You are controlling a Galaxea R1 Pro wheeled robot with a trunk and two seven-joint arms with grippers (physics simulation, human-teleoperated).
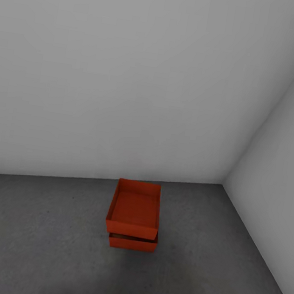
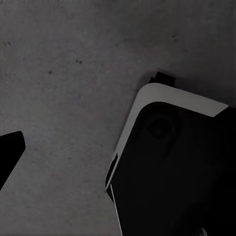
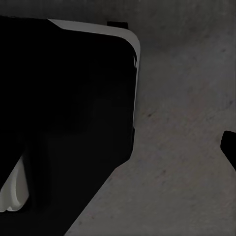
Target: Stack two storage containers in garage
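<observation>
Top bin (image 1: 135,210) stacked on lower bin (image 1: 132,244), concrete floor (image 1: 33,243), far corner of garage. Finger state: cannot tell.

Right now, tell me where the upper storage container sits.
In the head view, the upper container rests on the lower container, on the concrete floor near the wall corner.

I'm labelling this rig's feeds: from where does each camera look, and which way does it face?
Head view: from the robot's head, forward and down at two stacked containers, upper on lower, near a wall corner.
Left wrist view: on the left arm, down at the floor; dark robot body shows.
Right wrist view: on the right arm, down at the floor; dark robot body shows.
All three share the grey concrete floor.
</observation>
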